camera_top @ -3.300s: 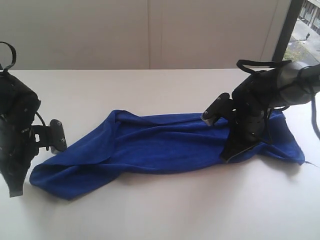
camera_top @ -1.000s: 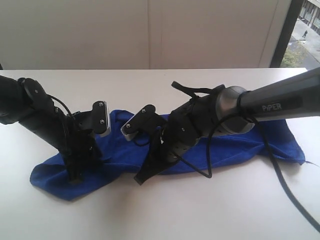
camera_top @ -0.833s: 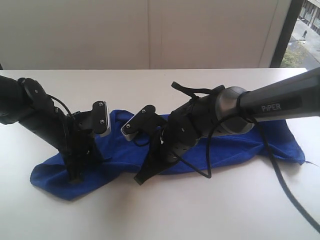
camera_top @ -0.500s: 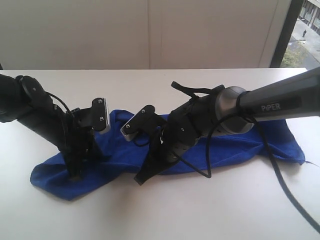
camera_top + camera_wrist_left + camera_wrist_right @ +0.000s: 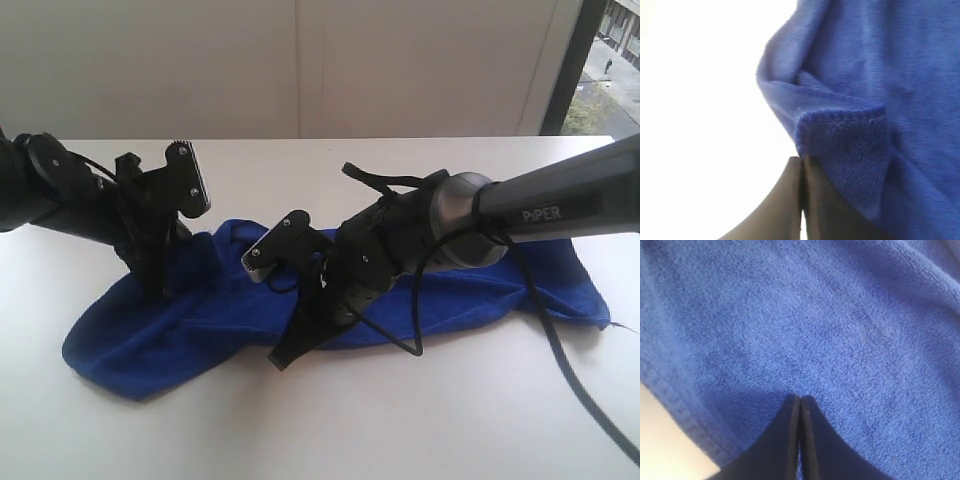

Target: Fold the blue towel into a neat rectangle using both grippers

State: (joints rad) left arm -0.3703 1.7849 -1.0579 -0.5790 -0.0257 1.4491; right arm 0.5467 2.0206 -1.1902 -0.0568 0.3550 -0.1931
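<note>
Whereas 0.5 s earlier the left gripper (image 5: pixel 160 288) stood low over the left end of the blue towel (image 5: pixel 450 295), it now sits higher and nearer the upper left of the exterior view. The cloth beneath it has risen into a slope. Left wrist view: its 2 fingers (image 5: pixel 785 210) are pressed together, with a hemmed, doubled-over edge of towel caught at their tips, so the grip appears to hold. The right gripper (image 5: pixel 283 357) has not moved. It is planted by the towel's near edge at centre frame, its fingers (image 5: pixel 785 450) closed with their tips against the terry. Whether any cloth lies between them cannot be told. The towel lies lengthwise and crumpled across the white table (image 5: pixel 400 430), its right end flat at the right of frame. Interpretation: the pinch is made and the lift begun, so the left end is probably about to be drawn out to the back left to spread the towel, the right gripper holding the cloth in place. No fold is laid yet.
</note>
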